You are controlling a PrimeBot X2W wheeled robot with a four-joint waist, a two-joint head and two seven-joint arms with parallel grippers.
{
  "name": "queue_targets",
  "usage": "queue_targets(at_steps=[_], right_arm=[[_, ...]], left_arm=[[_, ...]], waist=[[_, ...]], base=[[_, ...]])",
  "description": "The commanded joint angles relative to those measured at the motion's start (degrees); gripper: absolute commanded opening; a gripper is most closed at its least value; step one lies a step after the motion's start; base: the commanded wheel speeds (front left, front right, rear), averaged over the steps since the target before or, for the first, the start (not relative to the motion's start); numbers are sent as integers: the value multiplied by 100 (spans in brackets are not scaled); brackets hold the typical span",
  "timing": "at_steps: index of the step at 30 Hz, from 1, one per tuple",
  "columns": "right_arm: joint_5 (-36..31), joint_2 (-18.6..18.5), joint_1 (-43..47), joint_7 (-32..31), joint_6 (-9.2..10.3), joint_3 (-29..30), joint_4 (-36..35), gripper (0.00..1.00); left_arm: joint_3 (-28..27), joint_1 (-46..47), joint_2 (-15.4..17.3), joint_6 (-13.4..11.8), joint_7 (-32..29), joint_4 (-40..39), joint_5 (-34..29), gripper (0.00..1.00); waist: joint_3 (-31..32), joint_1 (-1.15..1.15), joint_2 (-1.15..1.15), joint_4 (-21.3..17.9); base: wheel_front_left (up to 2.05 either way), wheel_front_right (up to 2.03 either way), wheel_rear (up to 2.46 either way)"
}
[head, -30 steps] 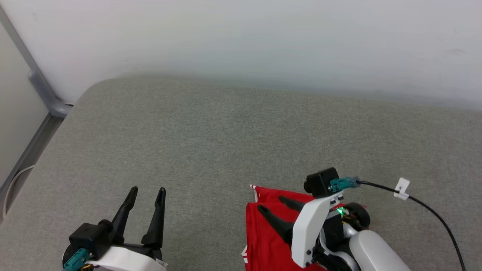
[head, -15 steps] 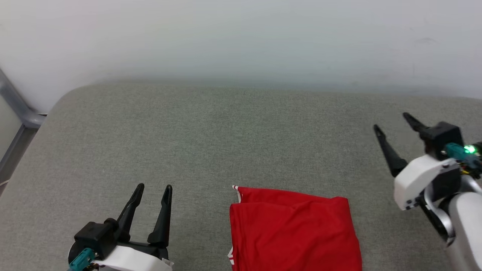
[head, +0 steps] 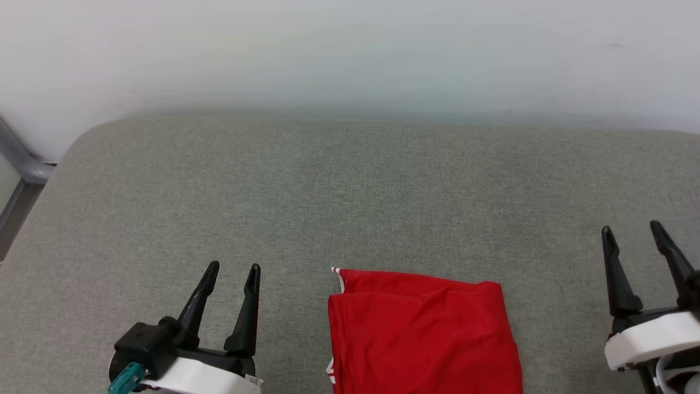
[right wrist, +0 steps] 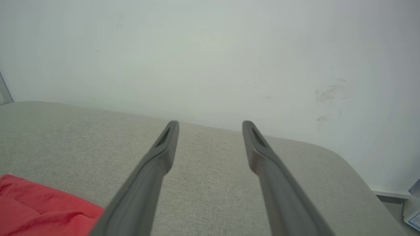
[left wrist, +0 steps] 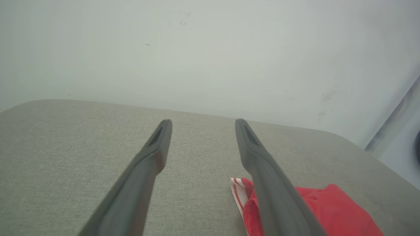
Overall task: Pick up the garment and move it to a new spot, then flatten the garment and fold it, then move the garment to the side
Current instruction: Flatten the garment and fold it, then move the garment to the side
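The garment [head: 421, 334], a red folded shirt with a bit of red-white striped trim at its far left corner, lies flat on the grey cushion at the bottom centre of the head view. Its corner also shows in the left wrist view [left wrist: 315, 206] and the right wrist view [right wrist: 39, 209]. My left gripper [head: 233, 269] stands open to the left of the garment, apart from it. My right gripper [head: 630, 229] is open well to its right, holding nothing. Both sets of fingers [left wrist: 154, 154] [right wrist: 164, 150] point toward the wall.
The grey fabric cushion [head: 350, 197] runs wide to the white wall [head: 350, 54] behind. Its rounded left corner meets a grey metal frame [head: 22, 169]. Another rounded corner [right wrist: 354, 170] drops off at the right of the right wrist view.
My right gripper has lifted off the garment and swung out to the right, and is still moving at the lower right. The camera has shifted a little; the garment lies still, uncovered.
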State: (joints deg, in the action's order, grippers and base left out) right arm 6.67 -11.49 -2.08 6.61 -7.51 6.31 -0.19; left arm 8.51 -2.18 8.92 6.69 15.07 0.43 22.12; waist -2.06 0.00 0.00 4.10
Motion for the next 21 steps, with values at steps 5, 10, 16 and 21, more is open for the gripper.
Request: queue_targets(at_steps=[5, 10, 16, 21], right_arm=[[-83, 254, 244, 11, 5, 20, -129, 100], [-105, 259, 239, -63, 5, -7, -186, 100], [15, 93, 364, -620, 5, -268, -242, 100], [441, -94, 499, -1815, 5, -659, -380, 100]], left_arm=[[-98, -81, -104, 47, 13, -151, -194, 100], [-163, -57, -143, 66, 13, -191, -328, 100], [-177, -33, -163, 74, 13, -180, -392, 100], [-98, 8, -103, 78, 13, -110, -528, 100]], waist=[[-44, 0, 0, 1], [-73, 0, 0, 6], [-105, 0, 0, 59], [-195, 0, 0, 141]], base=[[0, 0, 0], [0, 0, 0], [0, 0, 0], [0, 0, 0]])
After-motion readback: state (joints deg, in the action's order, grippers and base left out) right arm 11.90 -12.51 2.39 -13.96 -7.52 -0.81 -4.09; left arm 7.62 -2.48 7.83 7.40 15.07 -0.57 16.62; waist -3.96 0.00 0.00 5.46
